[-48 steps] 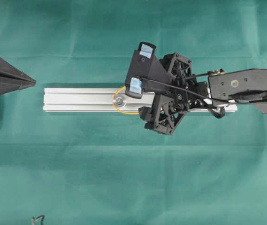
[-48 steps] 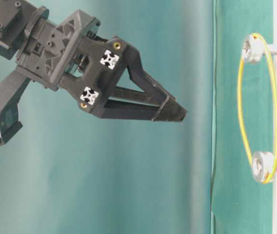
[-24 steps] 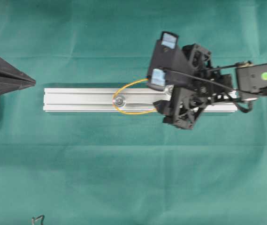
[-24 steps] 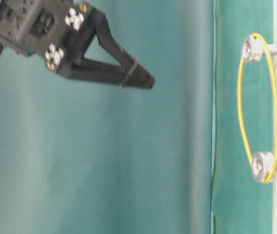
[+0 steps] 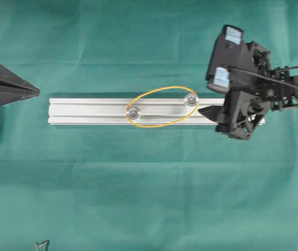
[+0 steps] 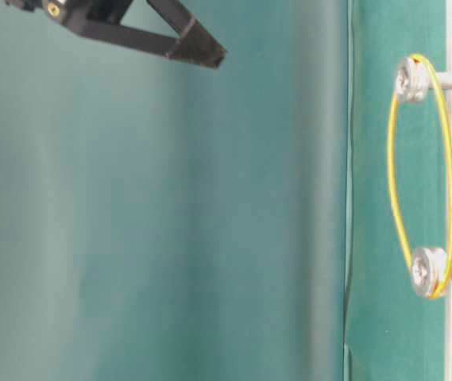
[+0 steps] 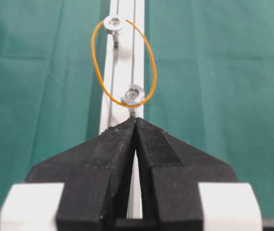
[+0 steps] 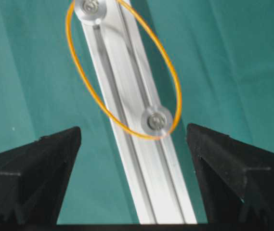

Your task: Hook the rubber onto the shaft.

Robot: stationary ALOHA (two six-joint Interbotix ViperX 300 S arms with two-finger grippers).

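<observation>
The rubber [image 5: 156,126], a thin orange loop, runs around both shafts, the left shaft [image 5: 133,112] and the right shaft [image 5: 191,99], on the silver rail [image 5: 86,111]. From table level the rubber [image 6: 389,167] hangs loosely bowed between the two silver heads. My right gripper [image 5: 209,94] is open and empty at the rail's right end, clear of the loop. In its wrist view the right gripper [image 8: 133,129] frames the nearer shaft [image 8: 157,120] and the rubber [image 8: 171,72]. My left gripper [image 5: 36,91] is shut and empty off the rail's left end, and in its own view the left gripper [image 7: 135,120] points at the rubber [image 7: 154,65].
Green cloth [image 5: 149,198] covers the table all round the rail. A small dark wire piece [image 5: 43,243] lies at the front left edge. At table level only a black finger [image 6: 186,44] of the right gripper shows at the top left.
My right gripper has drawn back to the right and upward, away from the right shaft, staying open. The rubber stays on both shafts. The left arm has not moved.
</observation>
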